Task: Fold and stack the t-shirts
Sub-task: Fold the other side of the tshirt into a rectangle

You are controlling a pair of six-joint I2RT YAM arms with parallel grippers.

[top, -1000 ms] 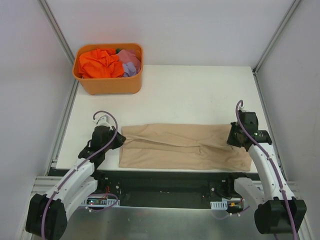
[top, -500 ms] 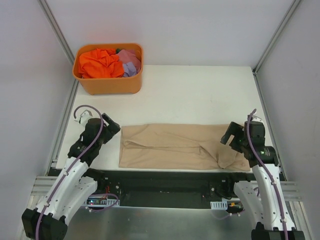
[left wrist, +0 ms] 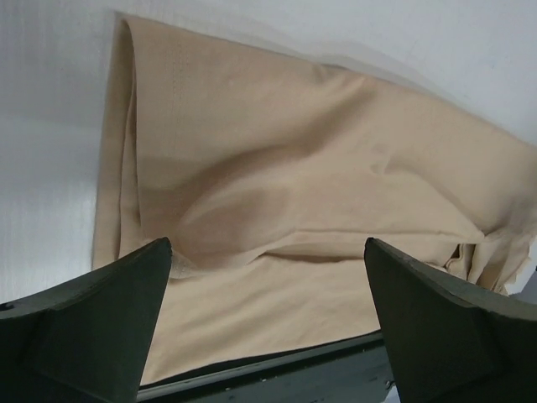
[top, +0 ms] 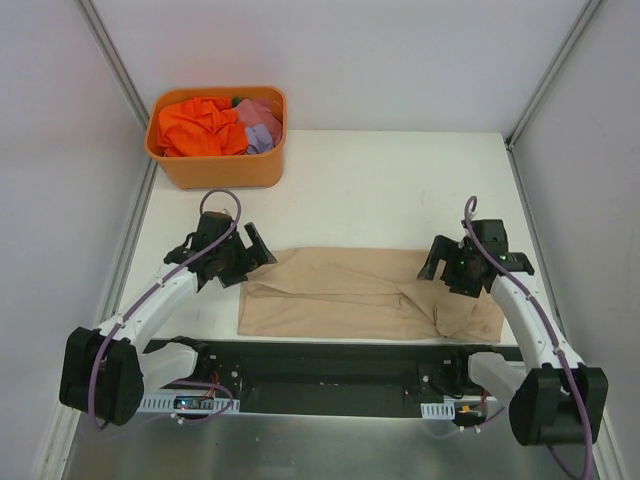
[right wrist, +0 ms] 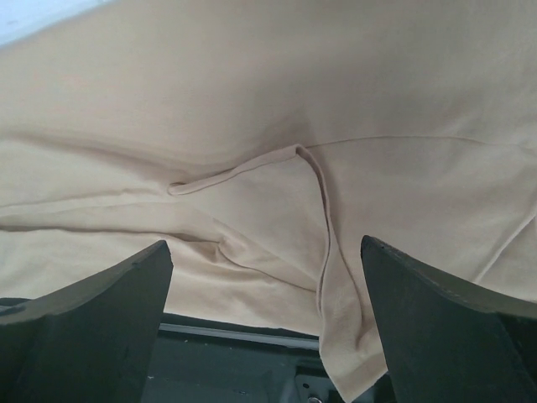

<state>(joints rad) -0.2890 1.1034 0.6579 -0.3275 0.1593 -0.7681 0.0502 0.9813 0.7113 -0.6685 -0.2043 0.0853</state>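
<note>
Garment (top: 370,295) lies long-axis left to right along the near edge of the table (top: 400,190), and you have the left claw (top: 258,250) and right claw (top: 436,262) spread empty over its two ends.

The left arm (top: 165,292) and right arm (top: 522,300) angle inward, wrists low, jaws of both spread wide.

On the white table (top: 400,190), at its far-left corner, an orange plastic tub (top: 222,172); pale walls (top: 350,60) around.
</note>
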